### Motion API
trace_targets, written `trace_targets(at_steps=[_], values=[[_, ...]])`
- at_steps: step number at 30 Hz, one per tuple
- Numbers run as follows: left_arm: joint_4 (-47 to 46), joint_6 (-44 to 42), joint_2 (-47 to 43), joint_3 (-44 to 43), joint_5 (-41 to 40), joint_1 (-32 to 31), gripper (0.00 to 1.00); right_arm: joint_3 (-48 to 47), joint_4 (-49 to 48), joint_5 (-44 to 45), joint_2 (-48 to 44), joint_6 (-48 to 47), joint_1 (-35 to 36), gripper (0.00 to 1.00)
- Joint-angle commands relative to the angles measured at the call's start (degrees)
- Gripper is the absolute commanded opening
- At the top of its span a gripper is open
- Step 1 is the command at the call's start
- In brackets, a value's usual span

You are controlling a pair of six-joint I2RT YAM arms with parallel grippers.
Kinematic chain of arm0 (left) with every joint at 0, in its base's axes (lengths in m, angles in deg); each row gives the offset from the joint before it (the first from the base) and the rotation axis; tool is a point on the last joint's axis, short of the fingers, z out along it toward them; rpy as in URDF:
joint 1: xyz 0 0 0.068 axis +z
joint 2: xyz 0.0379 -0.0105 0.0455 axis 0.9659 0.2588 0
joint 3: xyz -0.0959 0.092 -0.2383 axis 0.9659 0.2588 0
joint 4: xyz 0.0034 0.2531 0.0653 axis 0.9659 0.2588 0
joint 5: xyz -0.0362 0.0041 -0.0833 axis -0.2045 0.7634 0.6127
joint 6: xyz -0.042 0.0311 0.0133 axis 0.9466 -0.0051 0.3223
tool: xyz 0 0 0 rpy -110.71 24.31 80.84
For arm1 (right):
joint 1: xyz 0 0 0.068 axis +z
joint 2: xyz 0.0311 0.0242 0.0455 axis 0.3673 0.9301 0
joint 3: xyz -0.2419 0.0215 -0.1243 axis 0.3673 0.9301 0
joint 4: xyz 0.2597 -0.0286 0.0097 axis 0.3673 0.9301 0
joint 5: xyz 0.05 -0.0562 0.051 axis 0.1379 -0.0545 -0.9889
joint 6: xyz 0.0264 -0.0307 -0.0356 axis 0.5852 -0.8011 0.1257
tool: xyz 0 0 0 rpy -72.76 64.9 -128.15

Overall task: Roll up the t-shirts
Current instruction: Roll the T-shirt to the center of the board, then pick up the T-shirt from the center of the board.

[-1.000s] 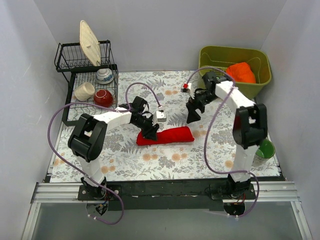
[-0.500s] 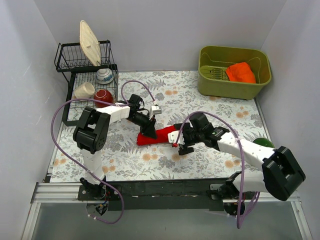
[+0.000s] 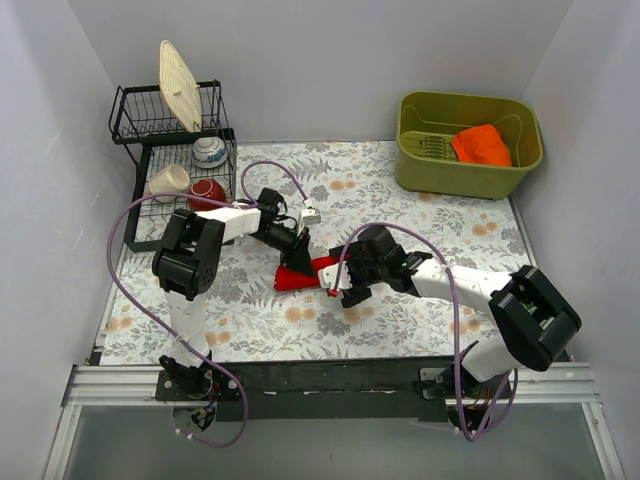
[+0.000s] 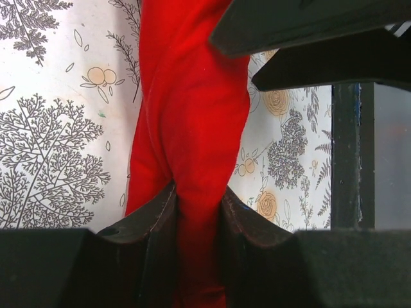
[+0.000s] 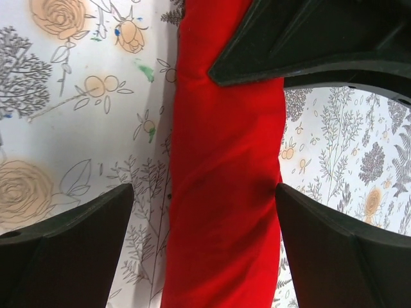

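A bright red t-shirt (image 3: 312, 272) lies rolled into a long bundle on the flowered table cloth. My left gripper (image 3: 296, 256) is shut on its left end; in the left wrist view the cloth (image 4: 192, 128) is pinched between both fingers (image 4: 148, 237). My right gripper (image 3: 345, 280) is open and straddles the roll's right part; in the right wrist view the roll (image 5: 225, 192) lies between the spread fingers (image 5: 70, 237), the right one just at its edge. The other arm's gripper shows at the top of each wrist view.
A black dish rack (image 3: 175, 160) at the back left holds a plate, cups and a small red bowl (image 3: 206, 195). A green bin (image 3: 470, 145) at the back right holds an orange cloth (image 3: 482, 145). A green cup sits at the right edge, behind my right arm.
My right arm swung from the back of the table by the bin down to the roll and now straddles it. My left gripper stayed clamped on the roll's left end.
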Motion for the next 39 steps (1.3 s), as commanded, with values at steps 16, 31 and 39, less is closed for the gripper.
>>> trace_targets(at_steps=[16, 31, 39], values=[[2.1, -1.7, 4.9, -3.2, -0.8, 1.8, 0.22, -10.0, -3.4, -3.6, 15.1, -3.4, 0.2, 0.94], [3.2, -1.1, 5.6, -6.1, -1.8, 3.7, 0.38, -28.2, 26.0, -11.6, 30.5, -8.5, -3.1, 0.56], [-3.0, 11.7, -1.4, -14.2, -6.4, 7.7, 0.60, -42.1, 41.1, -13.6, 39.9, -7.5, -3.6, 0.18]])
